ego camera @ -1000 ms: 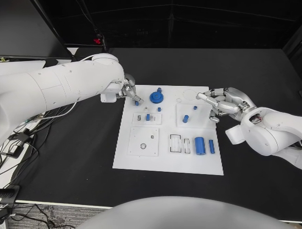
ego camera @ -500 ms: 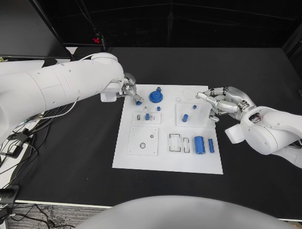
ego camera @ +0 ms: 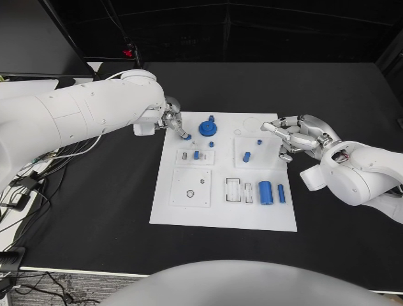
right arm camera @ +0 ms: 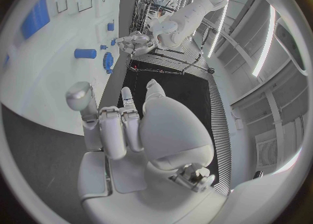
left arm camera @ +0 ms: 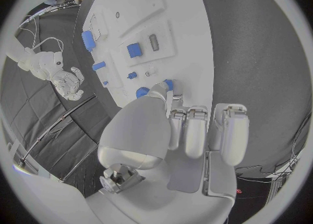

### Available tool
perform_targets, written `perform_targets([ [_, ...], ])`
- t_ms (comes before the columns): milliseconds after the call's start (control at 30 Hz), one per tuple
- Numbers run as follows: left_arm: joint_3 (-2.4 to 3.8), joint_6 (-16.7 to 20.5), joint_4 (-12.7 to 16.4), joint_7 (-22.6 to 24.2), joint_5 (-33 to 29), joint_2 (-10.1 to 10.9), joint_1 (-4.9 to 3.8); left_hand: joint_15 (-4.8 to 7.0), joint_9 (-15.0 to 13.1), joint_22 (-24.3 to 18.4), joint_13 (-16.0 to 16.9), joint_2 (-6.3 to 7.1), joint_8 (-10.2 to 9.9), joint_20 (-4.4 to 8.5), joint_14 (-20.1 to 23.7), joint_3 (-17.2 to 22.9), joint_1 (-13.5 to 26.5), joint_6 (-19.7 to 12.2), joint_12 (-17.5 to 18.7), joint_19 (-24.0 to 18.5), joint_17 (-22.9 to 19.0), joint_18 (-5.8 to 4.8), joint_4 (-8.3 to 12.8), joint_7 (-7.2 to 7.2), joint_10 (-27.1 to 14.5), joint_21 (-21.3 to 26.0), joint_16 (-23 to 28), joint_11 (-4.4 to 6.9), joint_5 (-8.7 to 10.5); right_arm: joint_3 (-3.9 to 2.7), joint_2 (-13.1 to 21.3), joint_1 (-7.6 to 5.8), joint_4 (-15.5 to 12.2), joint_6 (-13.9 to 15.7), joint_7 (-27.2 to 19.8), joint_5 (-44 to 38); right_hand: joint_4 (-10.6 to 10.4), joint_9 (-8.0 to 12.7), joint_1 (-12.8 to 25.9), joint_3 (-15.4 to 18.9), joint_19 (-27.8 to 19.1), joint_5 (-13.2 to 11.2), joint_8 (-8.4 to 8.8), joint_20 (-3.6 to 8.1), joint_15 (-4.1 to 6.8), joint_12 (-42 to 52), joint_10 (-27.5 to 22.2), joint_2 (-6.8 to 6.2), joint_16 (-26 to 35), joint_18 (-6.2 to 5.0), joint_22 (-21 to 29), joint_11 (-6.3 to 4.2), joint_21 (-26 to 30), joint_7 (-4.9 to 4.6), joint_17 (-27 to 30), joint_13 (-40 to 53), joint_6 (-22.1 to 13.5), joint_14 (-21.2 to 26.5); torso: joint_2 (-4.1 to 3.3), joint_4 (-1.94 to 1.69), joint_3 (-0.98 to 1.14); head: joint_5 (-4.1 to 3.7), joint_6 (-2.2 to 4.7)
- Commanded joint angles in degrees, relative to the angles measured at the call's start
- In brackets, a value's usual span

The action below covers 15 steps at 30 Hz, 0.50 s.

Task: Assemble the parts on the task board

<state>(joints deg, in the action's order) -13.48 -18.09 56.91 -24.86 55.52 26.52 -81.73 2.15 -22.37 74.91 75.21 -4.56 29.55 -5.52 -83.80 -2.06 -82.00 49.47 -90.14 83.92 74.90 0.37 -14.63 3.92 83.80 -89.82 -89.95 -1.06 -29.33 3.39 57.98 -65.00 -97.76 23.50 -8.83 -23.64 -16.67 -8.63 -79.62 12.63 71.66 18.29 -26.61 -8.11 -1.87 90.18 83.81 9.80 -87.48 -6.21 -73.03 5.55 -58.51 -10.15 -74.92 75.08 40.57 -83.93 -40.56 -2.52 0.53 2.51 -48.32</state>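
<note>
The white task board (ego camera: pixel 222 213) lies mid-table. My left hand (ego camera: pixel 171 122) is at its far left corner and pinches a small blue peg (ego camera: pixel 185 136) just above the board; the left wrist view shows the peg (left arm camera: pixel 168 84) at my fingertips. Beside it stands a blue gear-shaped part (ego camera: pixel 208 131). Small blue pieces (ego camera: pixel 247 157) sit in the middle blocks, and a blue cylinder (ego camera: pixel 267 192) lies near the right edge. My right hand (ego camera: pixel 298 136) hovers at the board's right edge, fingers apart and holding nothing.
Loose cables (ego camera: pixel 18 191) hang off the table's left side. Black tabletop (ego camera: pixel 349 255) stretches free in front of and behind the board. The right wrist view shows the board (right arm camera: pixel 39 73), the blue cylinder (right arm camera: pixel 85 53) and the left hand (right arm camera: pixel 133 41) beyond.
My left hand has edged slightly right over the board's corner with the blue peg. The right hand has hardly moved.
</note>
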Motion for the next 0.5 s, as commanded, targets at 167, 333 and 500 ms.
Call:
perform_targets([
  [167, 0.04, 1.22, 0.05, 1.04, 0.22, 0.07, -0.07, -0.02, -0.14, 15.09, 14.79, -3.94, -0.62, 0.24, -6.20, 0.25, -1.28, 0.55, 0.14, 6.08, 15.10, -0.37, -2.20, 0.59, 6.20, -0.18, -0.05, -0.03, 0.99, -0.03, -0.02, -0.07, -0.08, -0.15, -0.22, -0.19, 0.02, 0.09, -0.43, 0.44, -0.35, 0.45, -0.42, 0.07, -0.02, -0.18, 6.19, 0.49, 0.12, -1.20, 0.10, 0.09, 0.30, 0.08, -10.27, 14.92, -0.51, -3.12, -0.01, -0.07, 0.00, -0.01, 0.29],
  [333, 0.04, 3.80, 0.52, 3.08, 0.21, 0.81, -0.06, -0.14, -0.07, 15.09, 14.79, -3.63, -1.10, 0.26, -6.20, -1.30, 3.22, 0.96, 0.14, 6.08, 15.10, -0.37, -2.26, 0.68, 6.20, -0.18, -0.05, -0.15, 1.67, -0.03, -0.01, -0.07, -0.08, -0.07, -0.35, -0.20, 0.02, 0.09, -0.43, 0.44, -0.35, 0.45, -0.42, 0.07, -0.02, -0.18, 6.19, 0.49, 0.12, -1.20, 0.10, 0.09, 0.30, 0.08, -10.27, 14.92, -0.51, -3.12, 0.02, -0.11, 0.01, -0.02, 0.64],
  [500, 0.04, 6.66, 1.07, 5.10, -1.00, 1.74, -0.07, -0.21, 0.07, 15.09, 14.79, -2.95, -1.54, 0.41, -6.20, -3.22, 6.75, 1.10, 0.14, 6.08, 15.10, -0.37, -2.26, 0.76, 6.20, -0.18, -0.05, -0.22, 2.67, -0.03, 0.05, -0.07, -0.15, 0.14, -0.58, -0.20, 0.02, 0.09, -0.43, 0.44, -0.35, 0.45, -0.42, 0.07, -0.02, -0.18, 6.19, 0.49, 0.12, -1.20, 0.10, 0.09, 0.30, 0.08, -10.27, 14.92, -0.51, -3.12, -0.04, -0.05, 0.05, 0.11, 0.93],
])
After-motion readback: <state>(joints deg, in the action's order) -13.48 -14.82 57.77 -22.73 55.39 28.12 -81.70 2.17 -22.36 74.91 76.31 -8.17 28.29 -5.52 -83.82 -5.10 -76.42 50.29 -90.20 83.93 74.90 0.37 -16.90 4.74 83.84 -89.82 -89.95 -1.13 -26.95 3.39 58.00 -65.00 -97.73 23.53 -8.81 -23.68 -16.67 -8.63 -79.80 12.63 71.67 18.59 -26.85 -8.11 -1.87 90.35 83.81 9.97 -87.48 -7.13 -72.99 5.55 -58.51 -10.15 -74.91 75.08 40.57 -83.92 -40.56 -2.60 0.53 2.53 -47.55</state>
